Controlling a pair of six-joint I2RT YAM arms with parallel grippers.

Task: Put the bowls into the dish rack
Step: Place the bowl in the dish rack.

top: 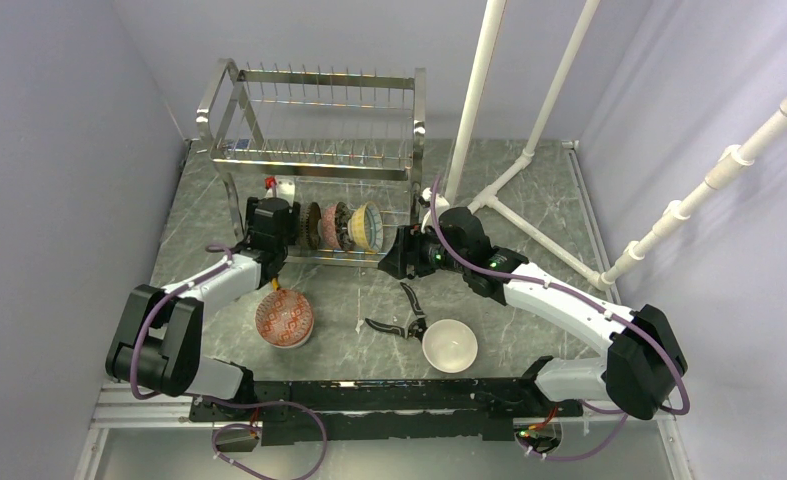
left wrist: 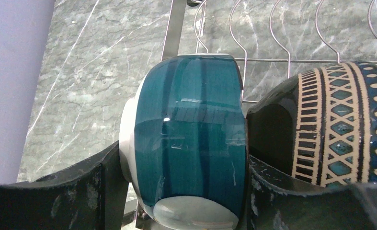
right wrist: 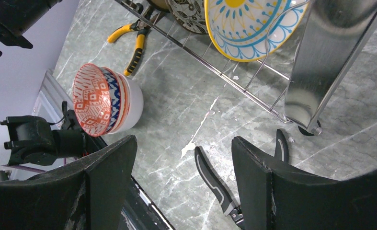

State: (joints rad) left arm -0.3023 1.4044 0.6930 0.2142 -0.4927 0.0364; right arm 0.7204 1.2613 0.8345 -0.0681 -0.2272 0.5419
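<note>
The steel dish rack point(top: 314, 110) stands at the back of the table. In the left wrist view a teal bowl point(left wrist: 191, 134) stands on edge among the rack's wires point(left wrist: 253, 60), and my left gripper point(left wrist: 182, 158) is shut on it, one finger against each side. Beside it stands a dark bowl with a tan and teal band point(left wrist: 339, 124). My right gripper point(right wrist: 182, 143) hangs open and empty by the rack's right leg point(right wrist: 320, 72). A yellow-centred bowl point(right wrist: 244, 24) sits in the lower tier. A red-patterned bowl point(top: 284, 318) and a white bowl point(top: 449, 345) lie on the table.
Black-handled pliers point(top: 404, 315) lie on the table below my right gripper, and yellow-handled pliers point(right wrist: 129, 38) lie near the rack's front. White pipes point(top: 489, 100) rise at the back right. Pale lavender walls close in both sides.
</note>
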